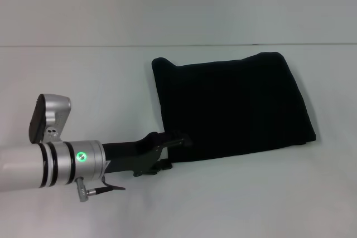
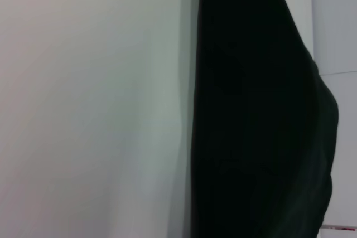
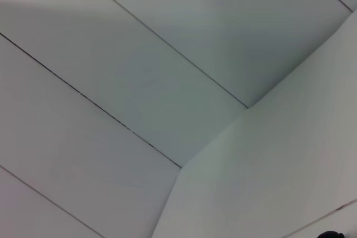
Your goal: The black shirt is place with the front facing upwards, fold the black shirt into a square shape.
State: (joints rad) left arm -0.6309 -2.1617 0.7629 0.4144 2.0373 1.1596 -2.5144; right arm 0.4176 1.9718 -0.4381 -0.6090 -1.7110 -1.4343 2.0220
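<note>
The black shirt [image 1: 234,107] lay folded into a rough rectangle on the white worktop [image 1: 83,71], right of centre. The fold looked nearly finished; any last move called for a gentle touch at the near-left corner, without dragging the cloth. The left hand [image 1: 177,140] reached in low from the left, at that corner; it was open, not gripping the fabric. The right hand was out of sight.
</note>
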